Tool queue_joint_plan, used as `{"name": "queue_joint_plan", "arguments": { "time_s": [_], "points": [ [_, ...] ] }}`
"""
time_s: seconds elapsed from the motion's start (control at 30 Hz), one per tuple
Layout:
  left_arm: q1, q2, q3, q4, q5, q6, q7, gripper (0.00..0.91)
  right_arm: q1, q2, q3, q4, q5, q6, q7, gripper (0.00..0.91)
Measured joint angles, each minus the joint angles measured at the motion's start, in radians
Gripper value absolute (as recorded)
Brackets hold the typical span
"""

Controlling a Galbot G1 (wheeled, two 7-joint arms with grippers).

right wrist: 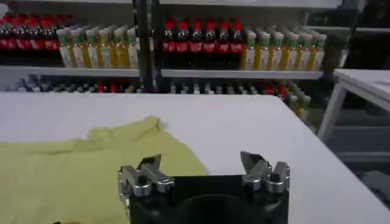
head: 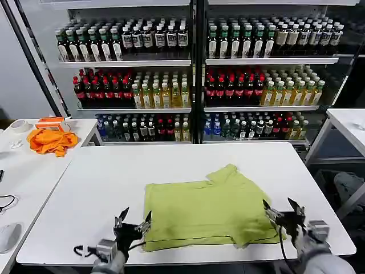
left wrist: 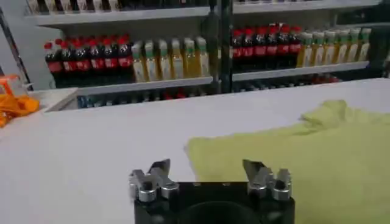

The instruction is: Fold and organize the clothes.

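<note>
The head view looks forward and down from above the near edge of the white table, taking in its whole top and the bottle shelves behind. Each wrist view sits low, close behind its own gripper, the left gripper and the right gripper, facing across the table toward those shelves. All three share the lime-green T-shirt and the far table edge.
</note>
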Motion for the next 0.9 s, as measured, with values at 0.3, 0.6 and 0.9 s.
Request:
{"name": "queue_joint_plan", "arguments": {
  "time_s": [0.3,0.6,0.9],
  "points": [
    [-0.204,-0.004,0.070,0.171,-0.048,0.040,-0.043,0.907,0.285,0.058,-0.187,-0.238,0.023,-0.015,0.009,0.907],
    [-0.363,-0.041,0.124,0.335,-0.095,0.068,-0.064,0.907,0.470,0.122,-0.304,-0.445,0.035,-0.022,0.012,0.907],
    [-0.447,-0.064,0.152,0.435,-0.141,0.076,-0.069,0.020,0.542,0.165,-0.344,-0.568,0.044,-0.023,0.017,0.000]
  ]
}}
